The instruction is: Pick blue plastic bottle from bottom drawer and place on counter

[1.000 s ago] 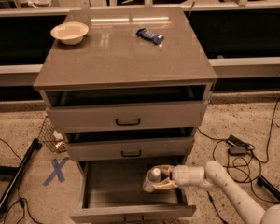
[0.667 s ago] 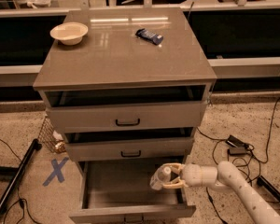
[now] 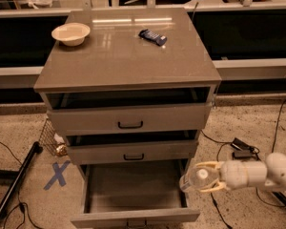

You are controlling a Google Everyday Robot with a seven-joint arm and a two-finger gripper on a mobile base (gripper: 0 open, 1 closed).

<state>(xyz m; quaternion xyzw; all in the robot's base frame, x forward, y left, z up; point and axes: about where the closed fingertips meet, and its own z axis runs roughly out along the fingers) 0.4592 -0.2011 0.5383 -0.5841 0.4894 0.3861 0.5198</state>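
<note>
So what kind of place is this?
Likely a robot test lab, not a home: a tape X on the floor, loose cables, and a lone drawer cabinet. The tool holds a bottle at the bottom drawer's right edge.

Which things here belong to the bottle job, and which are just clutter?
In the job: blue plastic bottle, gripped by the claw at the right edge of the open bottom drawer; counter.
Lying about: bowl and dark-blue packet on the counter; tape X on the floor.

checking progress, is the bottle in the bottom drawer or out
Out: the pincer holds the blue plastic bottle on its side, lifted beside the bottom drawer, at its right wall.
</note>
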